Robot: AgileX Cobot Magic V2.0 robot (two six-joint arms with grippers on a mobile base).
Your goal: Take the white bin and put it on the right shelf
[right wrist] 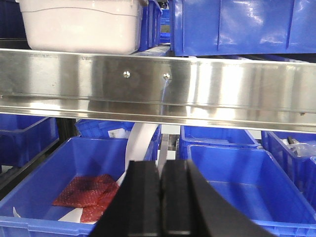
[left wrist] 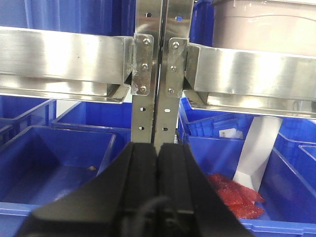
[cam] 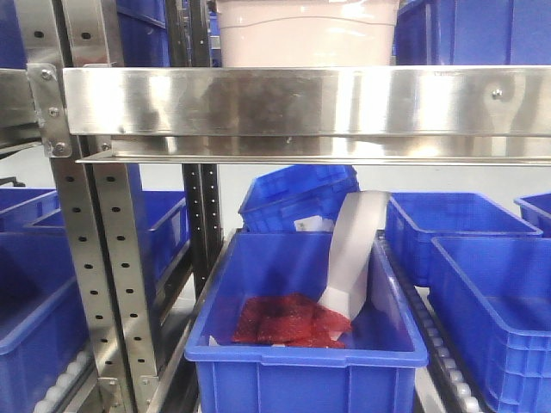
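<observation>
The white bin [cam: 306, 34] stands on the right shelf [cam: 310, 103], its milky pink wall rising behind the broad steel front rail. In the left wrist view the white bin [left wrist: 266, 29] shows at the upper right, above the right shelf rail [left wrist: 252, 71]. The right wrist view has the white bin [right wrist: 81, 24] at the upper left on the right shelf [right wrist: 163, 81]. My left gripper [left wrist: 157, 148] is shut with nothing in it, below the rail and facing the uprights. My right gripper [right wrist: 160, 168] is also shut and empty, below the shelf rail.
Perforated steel uprights [cam: 103, 258] stand at the left. A blue crate [cam: 301, 335] below the shelf holds red bubble-wrap pouches [cam: 288, 320] and a curled white sheet [cam: 353, 249]. More blue crates [cam: 495, 292] sit on roller tracks either side, and others [right wrist: 242, 24] stand beside the bin.
</observation>
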